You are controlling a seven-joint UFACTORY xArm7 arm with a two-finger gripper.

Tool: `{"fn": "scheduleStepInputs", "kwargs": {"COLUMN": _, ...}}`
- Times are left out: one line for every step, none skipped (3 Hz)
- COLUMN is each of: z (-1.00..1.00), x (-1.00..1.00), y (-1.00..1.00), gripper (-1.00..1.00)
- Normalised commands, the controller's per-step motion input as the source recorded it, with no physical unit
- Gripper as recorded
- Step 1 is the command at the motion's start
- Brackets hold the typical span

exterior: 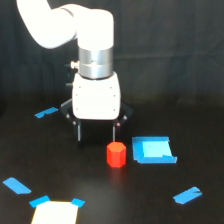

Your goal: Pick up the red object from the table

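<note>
Red object (116,154) mid-table (30,160), rigid, light, likely easy; grip opposite flat sides. Gripper (96,134) spread wide, empty, just behind.

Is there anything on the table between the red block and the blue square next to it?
No. In the exterior view, only a narrow strip of bare black table separates the red object from the blue square patch. They sit side by side, not touching.

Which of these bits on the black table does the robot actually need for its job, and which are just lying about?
Part of the job:
- red hexagonal block
- gripper, open, just behind the block
- black table

Just lying about:
- blue-edged square patch on the exterior view's right of the block
- loose blue tape strips
- pale square patch at the bottom edge
</note>
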Motion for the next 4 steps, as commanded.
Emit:
{"fn": "scheduleStepInputs", "kwargs": {"z": -0.21, "x": 1.0, "y": -1.0, "gripper": 0.17}}
{"fn": "scheduleStepInputs", "kwargs": {"z": -0.51, "x": 0.76, "y": -0.53, "gripper": 0.56}}
{"fn": "scheduleStepInputs", "kwargs": {"z": 0.56, "x": -0.77, "y": -0.26, "gripper": -1.0}}
{"fn": "scheduleStepInputs", "kwargs": {"z": -0.16, "x": -0.15, "y": 0.36, "gripper": -1.0}}
